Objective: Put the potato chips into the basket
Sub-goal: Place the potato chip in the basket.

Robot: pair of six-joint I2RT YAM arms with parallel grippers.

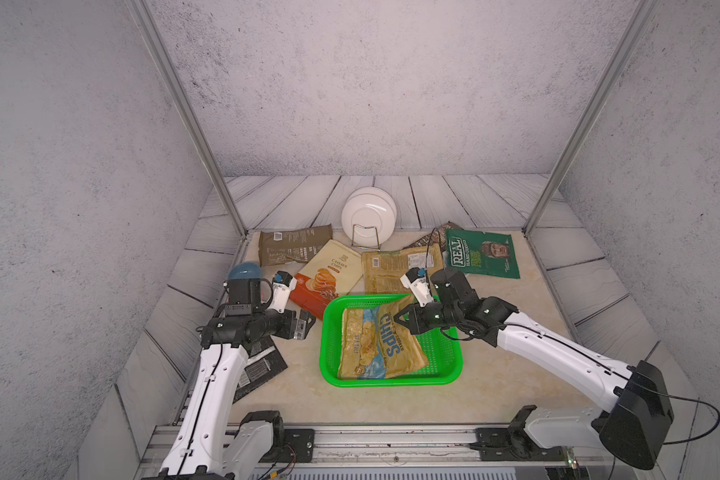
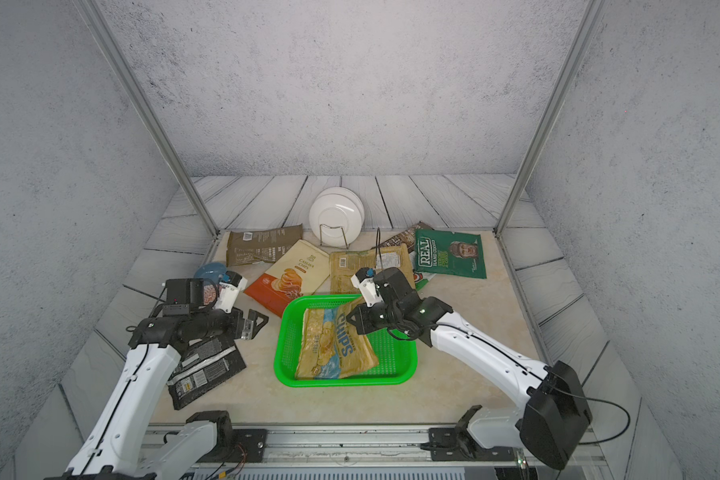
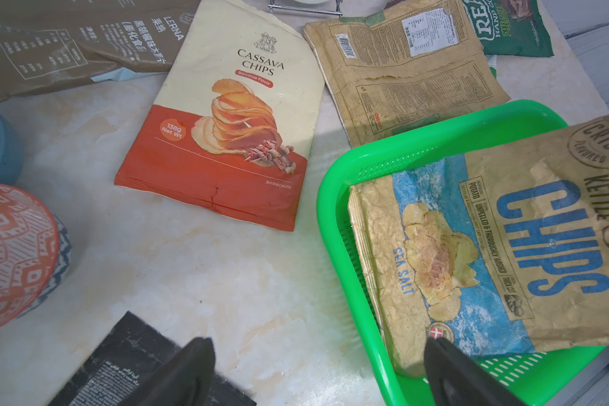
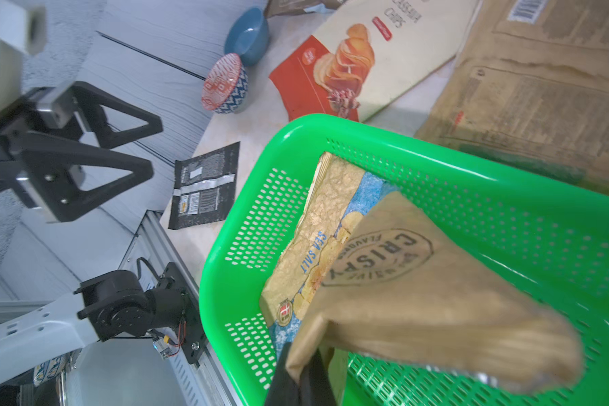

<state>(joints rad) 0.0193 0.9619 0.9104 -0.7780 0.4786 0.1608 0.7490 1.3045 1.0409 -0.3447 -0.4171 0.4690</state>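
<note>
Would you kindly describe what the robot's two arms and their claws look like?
The left arm and right arm have white shells with black joints, and a thin black cable runs along each. The left claw and right claw are black with hollow triangular fingers. A white camera block with a blue plug sits at each wrist.

A robot test cell dressed as a kitchen: aluminium posts (image 1: 185, 112) are framing printed plaster-look wall panels (image 1: 371, 83), and a metal rail (image 1: 391, 442) on the near side of both grippers is carrying the arm bases. Beyond the right gripper (image 1: 400, 318), white plates (image 1: 368, 218) are standing upright on a marble-look tabletop (image 1: 495, 365); a blue bowl (image 1: 244, 270) is sitting near the left gripper (image 1: 306, 322).
</note>
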